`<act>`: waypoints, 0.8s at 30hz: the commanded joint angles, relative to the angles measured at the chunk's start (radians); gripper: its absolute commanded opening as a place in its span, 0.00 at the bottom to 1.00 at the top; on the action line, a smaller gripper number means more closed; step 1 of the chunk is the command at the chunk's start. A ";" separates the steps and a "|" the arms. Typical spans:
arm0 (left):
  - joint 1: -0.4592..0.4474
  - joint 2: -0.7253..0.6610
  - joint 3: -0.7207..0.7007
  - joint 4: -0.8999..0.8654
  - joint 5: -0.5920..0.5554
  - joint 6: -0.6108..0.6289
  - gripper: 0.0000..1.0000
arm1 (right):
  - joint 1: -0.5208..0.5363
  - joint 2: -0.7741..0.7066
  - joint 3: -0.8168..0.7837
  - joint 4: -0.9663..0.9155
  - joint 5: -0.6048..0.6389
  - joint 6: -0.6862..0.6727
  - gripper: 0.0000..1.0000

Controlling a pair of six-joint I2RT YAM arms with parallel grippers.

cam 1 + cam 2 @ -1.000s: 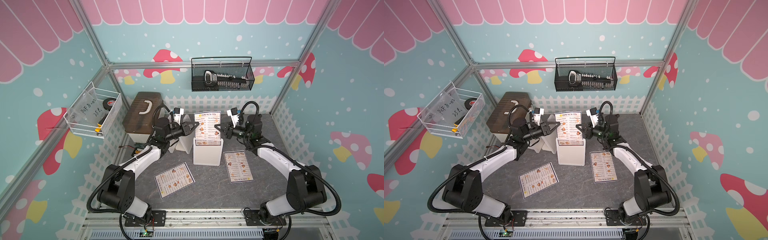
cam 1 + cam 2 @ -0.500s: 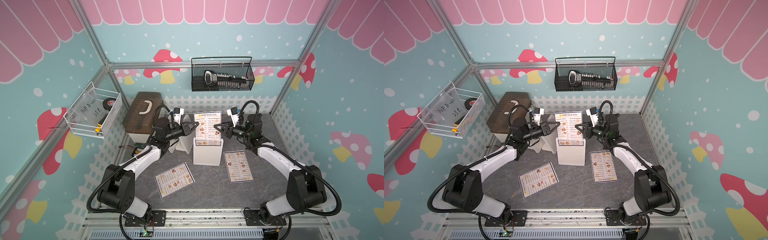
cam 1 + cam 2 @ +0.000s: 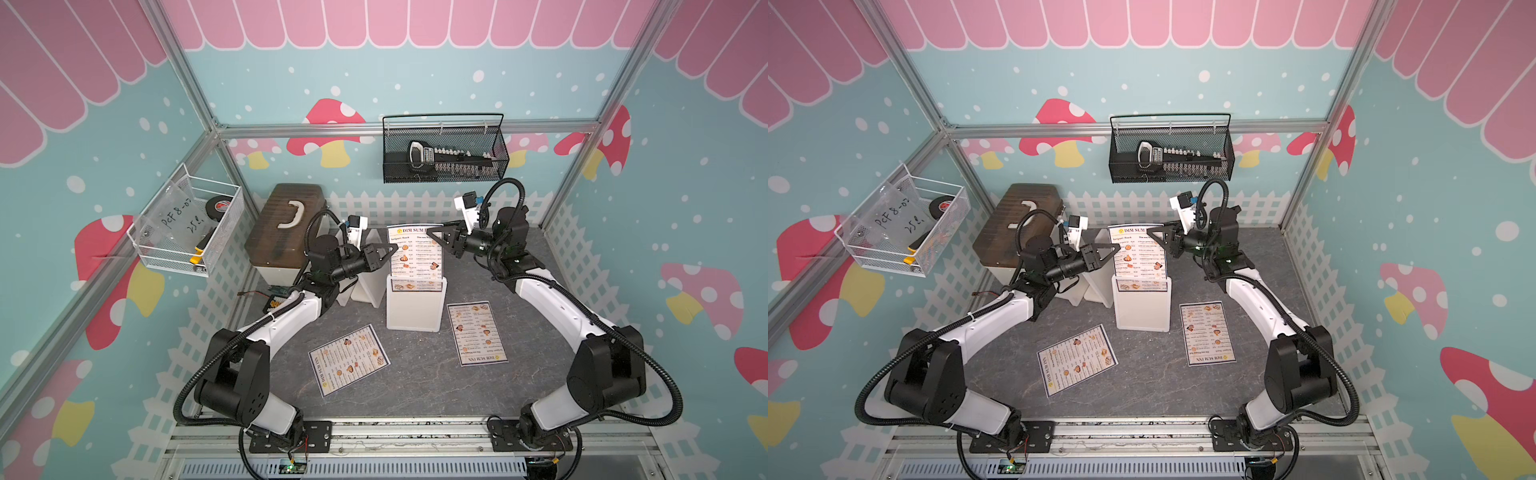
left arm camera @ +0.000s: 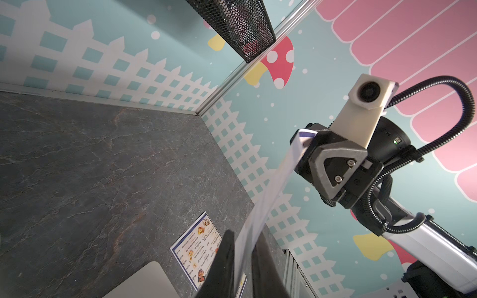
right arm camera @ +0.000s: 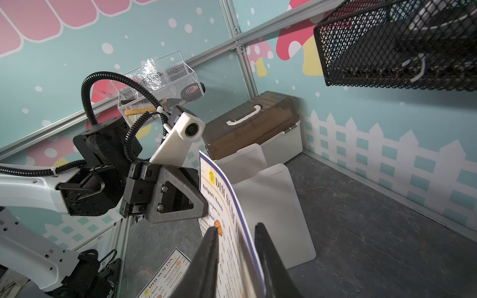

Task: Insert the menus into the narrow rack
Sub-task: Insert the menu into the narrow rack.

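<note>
Pinching upright menu (image 3: 417, 266) edge, left gripper (image 3: 395, 248) clamped; right gripper (image 3: 432, 237) parted, straddling opposite edge.

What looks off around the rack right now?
The standing menu bows sideways above the rack, seen from the right wrist, pinched at one edge by the left gripper. One flat menu lies crooked on the table.

The upright menu (image 3: 415, 257) stands in the white rack (image 3: 413, 313) at centre, while the skewed left menu (image 3: 348, 359) and the right menu (image 3: 476, 332) lie flat, face up, nearer.
</note>
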 commanded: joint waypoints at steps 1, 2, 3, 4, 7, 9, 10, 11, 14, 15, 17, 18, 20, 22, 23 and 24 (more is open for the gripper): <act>0.005 -0.004 0.018 0.016 0.001 0.013 0.14 | -0.002 0.014 0.030 -0.029 -0.014 -0.032 0.25; 0.006 -0.004 0.019 0.016 0.001 0.013 0.14 | -0.003 0.013 0.030 -0.029 -0.014 -0.032 0.26; 0.005 -0.004 0.019 0.015 -0.002 0.013 0.14 | -0.004 0.014 0.029 -0.030 -0.014 -0.033 0.26; 0.005 -0.004 0.019 0.015 -0.002 0.012 0.14 | -0.005 0.012 0.027 -0.030 -0.014 -0.033 0.26; 0.005 -0.002 0.018 0.013 0.000 0.012 0.14 | -0.007 0.007 0.026 -0.032 -0.011 -0.037 0.25; 0.005 -0.004 0.018 0.012 0.000 0.014 0.14 | -0.010 0.006 0.030 -0.034 -0.013 -0.038 0.25; 0.005 -0.004 0.019 0.010 -0.002 0.016 0.14 | -0.012 0.008 0.034 -0.040 -0.019 -0.040 0.25; 0.005 -0.005 0.019 0.006 -0.002 0.018 0.14 | -0.014 0.009 0.041 -0.050 -0.027 -0.045 0.25; 0.005 -0.005 0.018 0.006 -0.002 0.019 0.14 | -0.018 0.018 0.072 -0.114 -0.064 -0.078 0.25; 0.005 -0.005 0.020 0.006 -0.002 0.019 0.14 | -0.019 0.020 0.081 -0.136 -0.073 -0.088 0.24; 0.005 -0.005 0.019 0.005 -0.001 0.019 0.14 | -0.021 0.024 0.093 -0.161 -0.072 -0.103 0.24; 0.005 -0.005 0.019 0.005 -0.001 0.019 0.14 | -0.022 0.026 0.097 -0.170 -0.101 -0.109 0.25; 0.005 -0.004 0.019 0.006 -0.002 0.017 0.14 | -0.025 0.027 0.103 -0.186 -0.104 -0.116 0.24; 0.005 -0.007 0.018 0.005 -0.001 0.018 0.14 | -0.027 0.030 0.113 -0.199 -0.107 -0.124 0.24; 0.005 -0.008 0.017 0.004 -0.002 0.019 0.14 | -0.029 0.032 0.117 -0.205 -0.109 -0.127 0.24; 0.005 -0.008 0.017 0.003 -0.003 0.019 0.14 | -0.031 0.032 0.120 -0.208 -0.109 -0.130 0.23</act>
